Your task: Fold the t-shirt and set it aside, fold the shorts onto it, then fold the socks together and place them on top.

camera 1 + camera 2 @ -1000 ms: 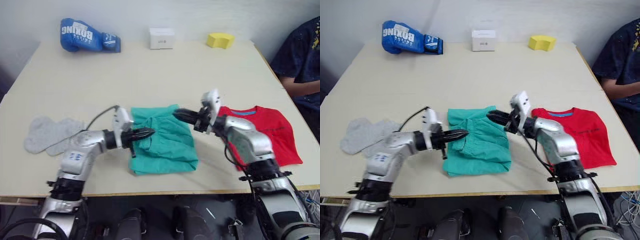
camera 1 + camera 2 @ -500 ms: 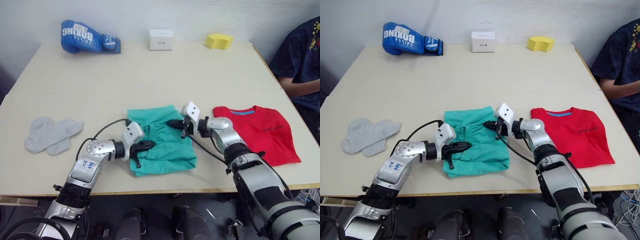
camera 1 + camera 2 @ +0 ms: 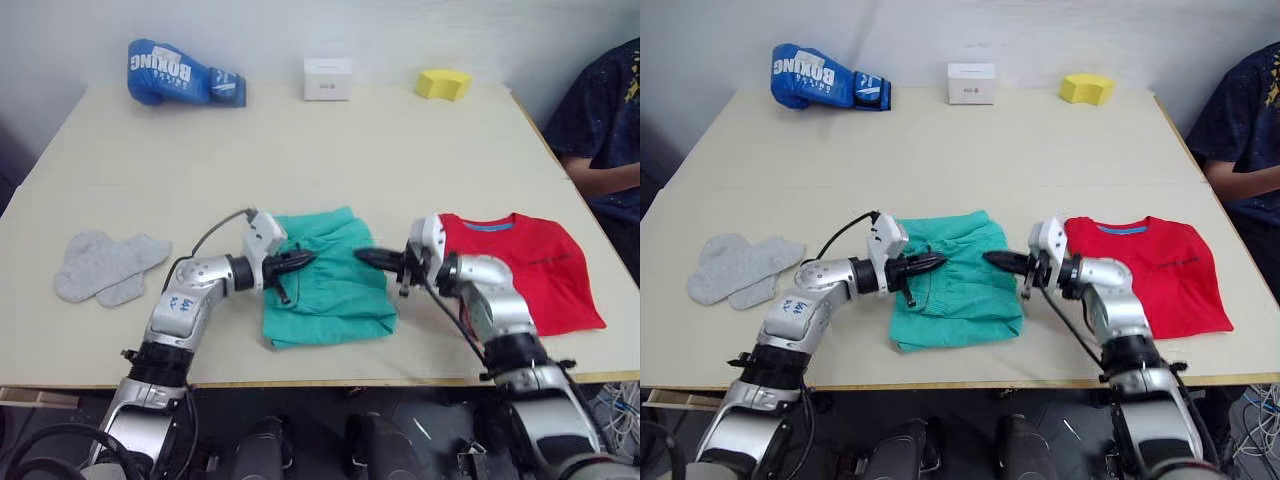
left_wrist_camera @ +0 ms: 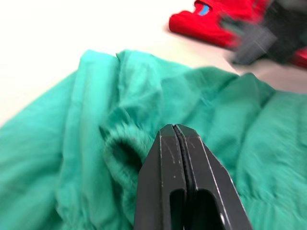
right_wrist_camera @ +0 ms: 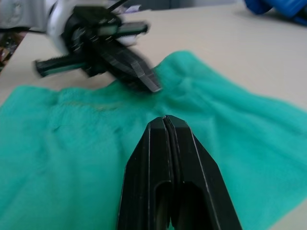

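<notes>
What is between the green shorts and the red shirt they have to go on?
Only the right gripper and its arm: its shut fingers point over the shorts' right edge, between them and the t-shirt. Otherwise just bare table.

Light was even and soft, with faint shadows on the tabletop (image 3: 330, 150). Wrist views were blurred beyond the sharp near tool (image 5: 165, 120); the far tool (image 4: 249, 36) smeared.
</notes>
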Robot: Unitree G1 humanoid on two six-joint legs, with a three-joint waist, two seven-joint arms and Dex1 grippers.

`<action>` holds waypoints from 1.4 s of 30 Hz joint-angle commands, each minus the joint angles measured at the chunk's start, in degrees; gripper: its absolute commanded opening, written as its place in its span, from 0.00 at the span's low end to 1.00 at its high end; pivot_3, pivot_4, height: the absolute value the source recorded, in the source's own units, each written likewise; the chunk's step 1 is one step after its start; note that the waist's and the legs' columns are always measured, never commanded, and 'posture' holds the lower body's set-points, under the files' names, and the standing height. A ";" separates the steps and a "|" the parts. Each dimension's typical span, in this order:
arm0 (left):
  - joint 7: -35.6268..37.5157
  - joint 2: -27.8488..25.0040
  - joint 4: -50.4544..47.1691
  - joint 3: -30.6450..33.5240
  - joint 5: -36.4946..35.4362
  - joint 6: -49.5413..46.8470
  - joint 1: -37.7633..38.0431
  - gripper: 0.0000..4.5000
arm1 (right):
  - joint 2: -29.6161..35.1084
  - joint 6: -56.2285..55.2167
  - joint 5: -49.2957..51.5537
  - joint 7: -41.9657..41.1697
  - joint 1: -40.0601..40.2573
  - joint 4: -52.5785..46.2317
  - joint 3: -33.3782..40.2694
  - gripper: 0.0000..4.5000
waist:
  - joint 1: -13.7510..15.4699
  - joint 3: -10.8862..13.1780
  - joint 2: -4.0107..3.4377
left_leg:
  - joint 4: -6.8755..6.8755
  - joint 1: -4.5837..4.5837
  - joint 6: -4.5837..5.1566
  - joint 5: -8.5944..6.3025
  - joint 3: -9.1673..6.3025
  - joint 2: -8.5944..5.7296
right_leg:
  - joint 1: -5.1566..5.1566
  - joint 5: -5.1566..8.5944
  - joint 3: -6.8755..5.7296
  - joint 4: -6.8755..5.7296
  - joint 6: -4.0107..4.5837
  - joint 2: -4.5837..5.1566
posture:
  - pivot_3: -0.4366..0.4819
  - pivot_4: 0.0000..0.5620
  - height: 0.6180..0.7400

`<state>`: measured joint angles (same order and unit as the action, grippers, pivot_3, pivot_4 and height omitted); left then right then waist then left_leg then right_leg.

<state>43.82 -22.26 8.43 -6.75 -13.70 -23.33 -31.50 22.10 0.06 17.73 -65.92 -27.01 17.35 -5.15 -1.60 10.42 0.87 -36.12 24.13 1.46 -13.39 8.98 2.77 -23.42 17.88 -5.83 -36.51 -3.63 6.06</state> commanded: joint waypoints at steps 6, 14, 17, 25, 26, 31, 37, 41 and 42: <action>-2.64 2.16 8.01 -3.04 5.41 3.19 -0.47 0.00 | 6.62 2.08 -1.08 -0.05 13.36 -19.42 -2.09 0.01 | 0.50 0.00 0.00 | -0.01 0.01 0.03 -0.01 -0.03 -0.05 | 0.00 0.00 -0.02 0.01 0.00 0.06 | 0.48 0.27 1.00; -1.45 1.36 6.25 -2.37 4.95 4.60 2.41 0.00 | 13.63 19.96 8.31 8.30 14.65 -26.72 9.80 0.01 | 0.66 0.00 0.01 | -0.02 -0.05 0.23 -0.13 -0.16 -0.03 | 0.06 0.01 -0.09 0.00 0.02 0.11 | 0.48 0.27 1.00; -1.05 1.48 5.82 -2.42 4.83 5.16 2.94 0.00 | 13.29 31.99 13.30 11.99 10.23 -22.50 12.32 0.01 | 0.51 -0.01 0.02 | -0.02 -0.05 0.24 -0.13 -0.17 -0.03 | 0.07 0.03 -0.11 0.00 0.05 0.11 | 0.48 0.27 1.00; -0.56 1.69 4.22 -2.69 4.92 5.29 3.11 0.00 | 12.63 58.26 18.12 12.65 -6.71 -6.87 7.40 0.49 | 0.09 -0.02 0.00 | -0.03 -0.01 0.33 -0.11 -0.21 -0.05 | 0.06 0.06 -0.17 -0.07 0.11 0.12 | 0.48 0.27 1.00; -0.49 1.60 3.86 -2.72 4.93 5.27 3.27 0.00 | 11.91 61.83 18.23 13.08 -9.23 -3.78 6.88 0.58 | 0.09 -0.02 0.00 | -0.04 -0.01 0.34 -0.10 -0.21 -0.05 | 0.05 0.06 -0.17 -0.08 0.11 0.13 | 0.48 0.27 1.00; -0.31 1.01 2.15 -2.94 5.14 5.18 4.61 0.00 | 7.47 70.03 16.30 13.32 -18.32 6.96 2.50 0.97 | -0.14 -0.04 -0.01 | -0.03 0.01 0.27 -0.07 -0.16 -0.06 | 0.04 0.06 -0.15 -0.08 0.11 0.13 | 0.48 0.27 1.00; -0.97 0.60 0.44 -2.81 5.91 6.30 6.34 0.00 | 2.10 72.78 16.72 13.97 -23.34 9.12 2.50 0.74 | -0.18 -0.08 -0.03 | 0.01 0.01 0.29 -0.09 -0.15 -0.04 | 0.02 0.06 -0.15 -0.10 0.11 0.12 | 0.48 0.27 1.00; -1.03 0.66 0.72 -2.67 6.08 7.33 6.66 0.00 | 0.48 71.76 16.02 17.12 -25.27 11.72 5.56 0.43 | -0.03 -0.08 -0.03 | -0.02 0.06 0.14 0.00 -0.14 -0.06 | -0.01 0.06 -0.15 -0.14 0.11 0.13 | 0.48 0.27 1.00; -1.23 0.57 0.87 -2.70 6.36 7.63 6.57 0.00 | 0.88 71.41 15.82 16.83 -25.19 11.09 5.15 0.36 | 0.06 -0.08 -0.03 | -0.03 0.06 0.14 0.01 -0.14 -0.08 | -0.01 0.06 -0.16 -0.14 0.11 0.14 | 0.48 0.27 1.00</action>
<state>42.60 -21.19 8.89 -8.68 -8.75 -15.50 -26.18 22.30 72.28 33.44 -49.29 -51.13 29.44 -1.74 -1.54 10.33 0.84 -36.16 24.20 1.61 -13.39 8.83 2.68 -23.43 17.93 -5.99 -36.65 -3.52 6.23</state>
